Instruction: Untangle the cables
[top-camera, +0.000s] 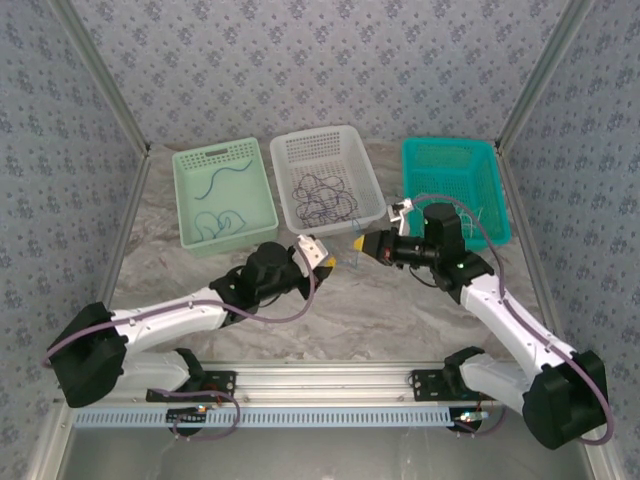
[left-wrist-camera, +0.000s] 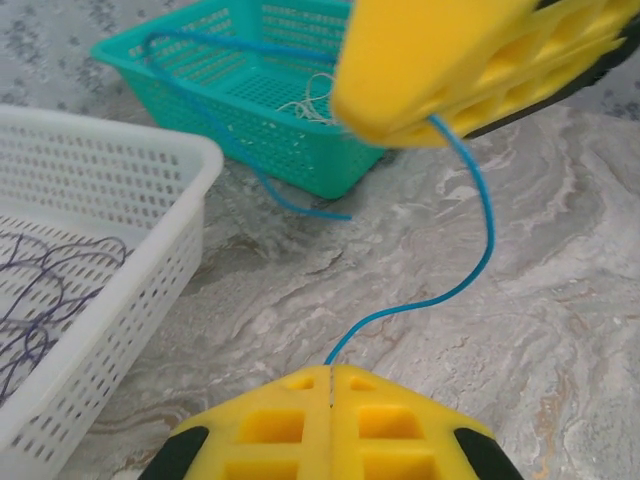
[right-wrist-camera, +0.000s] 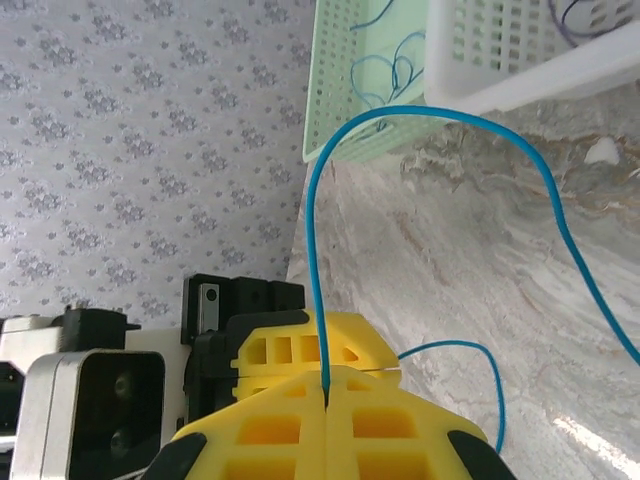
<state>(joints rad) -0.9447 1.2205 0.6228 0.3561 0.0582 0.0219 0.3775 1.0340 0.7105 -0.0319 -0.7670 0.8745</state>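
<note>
Guessing it was only partway: left pincer (top-camera: 327, 262) and right pincer (top-camera: 358, 242) both clenched one blue cable (left-wrist-camera: 480, 230) strung between them mid-desk, while a dark tangle (top-camera: 325, 198) sat unsorted in the white basket (top-camera: 318, 133) near the far edge.

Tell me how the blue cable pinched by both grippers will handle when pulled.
Probably floppy: the blue cable sags in loose curves between the left gripper and right gripper. Likely very light, being so thin. The loop hanging clear of the teal basket should not catch on its rim when pulled.

Left claw (top-camera: 327, 262) and right claw (top-camera: 360, 243) face each other, clamped.
</note>
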